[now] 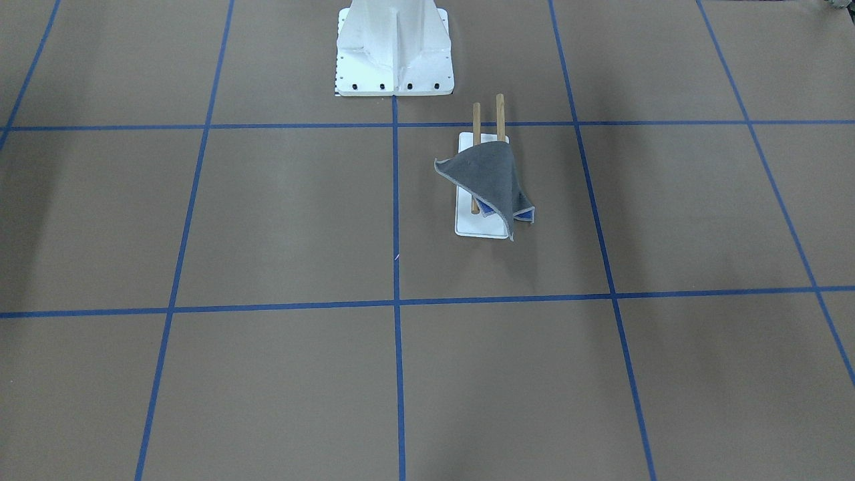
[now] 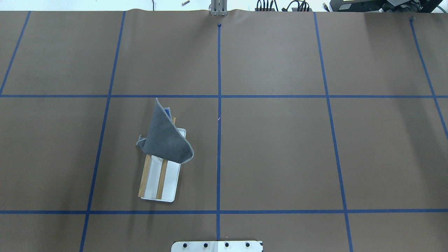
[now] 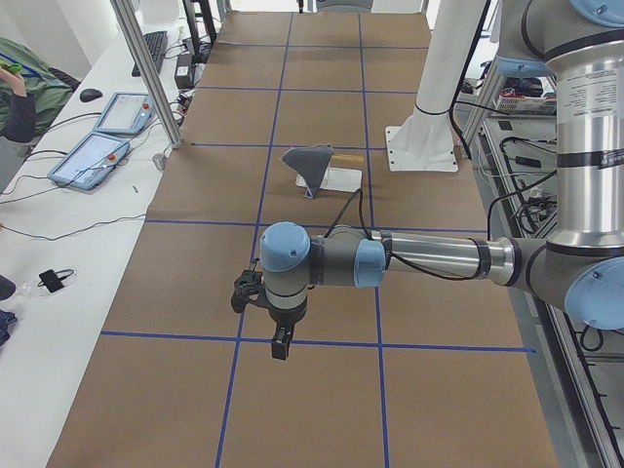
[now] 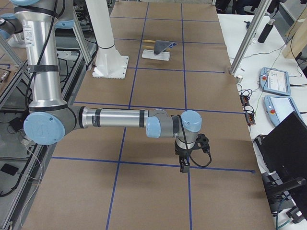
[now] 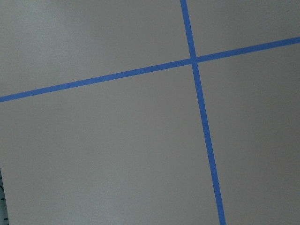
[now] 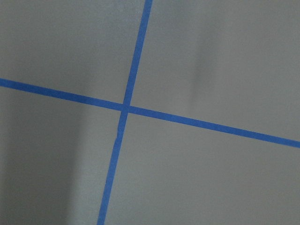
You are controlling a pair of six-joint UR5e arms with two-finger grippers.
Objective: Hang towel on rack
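Note:
The towel (image 1: 486, 179), dark grey face out with a blue corner showing, is draped over the far ends of the rack's two wooden dowels (image 1: 499, 115). The rack's white base plate (image 1: 475, 227) lies under it. The towel (image 2: 164, 139) and the rack (image 2: 170, 183) sit left of centre in the overhead view. My left gripper (image 3: 280, 345) shows only in the left side view, far from the towel (image 3: 314, 164), and I cannot tell its state. My right gripper (image 4: 183, 166) shows only in the right side view, far from the towel (image 4: 164, 46), and I cannot tell its state. Both wrist views show only table and tape.
The large white bolted pedestal (image 1: 394, 57) stands just behind the rack at the robot's side. Blue tape lines (image 2: 218, 105) cross the brown table. Tablets (image 3: 93, 156) and cables lie on the side bench. A metal post (image 3: 146, 68) stands at the table's edge.

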